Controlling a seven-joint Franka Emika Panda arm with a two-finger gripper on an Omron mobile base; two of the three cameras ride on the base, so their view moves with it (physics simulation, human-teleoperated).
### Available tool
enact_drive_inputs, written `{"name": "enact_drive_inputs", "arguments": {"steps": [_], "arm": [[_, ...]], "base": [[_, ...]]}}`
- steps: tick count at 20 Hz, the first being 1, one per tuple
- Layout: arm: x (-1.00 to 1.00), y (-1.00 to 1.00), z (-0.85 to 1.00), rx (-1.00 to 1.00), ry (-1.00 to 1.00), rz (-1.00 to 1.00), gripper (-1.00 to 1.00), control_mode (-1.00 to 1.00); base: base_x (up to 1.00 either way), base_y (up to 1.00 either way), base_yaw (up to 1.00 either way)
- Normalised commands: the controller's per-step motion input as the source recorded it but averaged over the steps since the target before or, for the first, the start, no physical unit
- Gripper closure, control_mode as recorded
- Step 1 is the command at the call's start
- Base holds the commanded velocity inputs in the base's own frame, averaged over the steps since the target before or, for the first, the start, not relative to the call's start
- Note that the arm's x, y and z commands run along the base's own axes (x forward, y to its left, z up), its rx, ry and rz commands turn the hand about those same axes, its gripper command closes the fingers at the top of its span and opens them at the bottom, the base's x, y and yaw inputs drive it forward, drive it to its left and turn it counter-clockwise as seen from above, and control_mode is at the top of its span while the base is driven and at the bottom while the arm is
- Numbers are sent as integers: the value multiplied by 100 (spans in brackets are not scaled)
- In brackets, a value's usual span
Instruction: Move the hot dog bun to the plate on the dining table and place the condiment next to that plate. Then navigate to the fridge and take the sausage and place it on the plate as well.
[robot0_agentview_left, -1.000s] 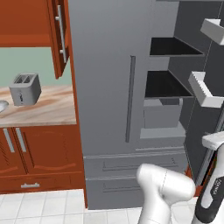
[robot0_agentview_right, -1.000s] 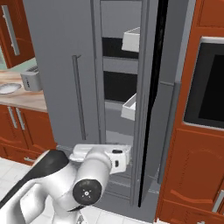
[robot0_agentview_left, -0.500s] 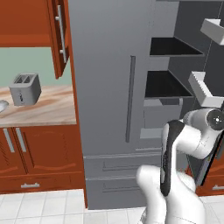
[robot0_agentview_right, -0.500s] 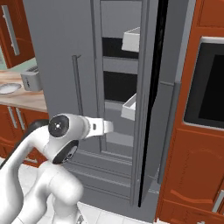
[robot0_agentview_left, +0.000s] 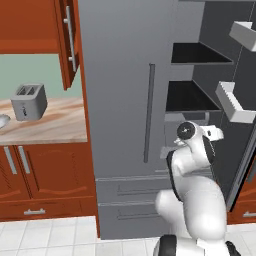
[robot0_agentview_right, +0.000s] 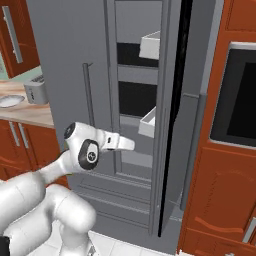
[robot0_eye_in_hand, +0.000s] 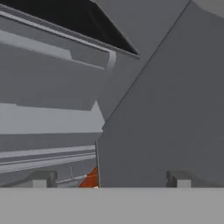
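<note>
Your jaws stand wide apart with nothing between them; only the two tips (robot0_eye_in_hand: 109, 179) peek up in the hand view, facing the fridge (robot0_agentview_left: 125, 115) interior. Its right door hangs open, shelves dark. You can't make out the sausage; an orange-red sliver (robot0_eye_in_hand: 89, 179) low down is too cut off to name.
</note>
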Motion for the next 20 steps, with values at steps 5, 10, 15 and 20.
{"name": "enact_drive_inputs", "arguments": {"steps": [5,10,15,20], "arm": [[45,-96,-19,-10,13,-19,-100,-100],[0,-80,-26,-11,5,-12,-100,-100],[-9,-97,-10,-14,0,-14,-100,-100],[-37,-79,0,-10,0,-13,-100,-100]], "base": [[0,0,0],[0,0,0],[0,0,0],[0,0,0]]}}
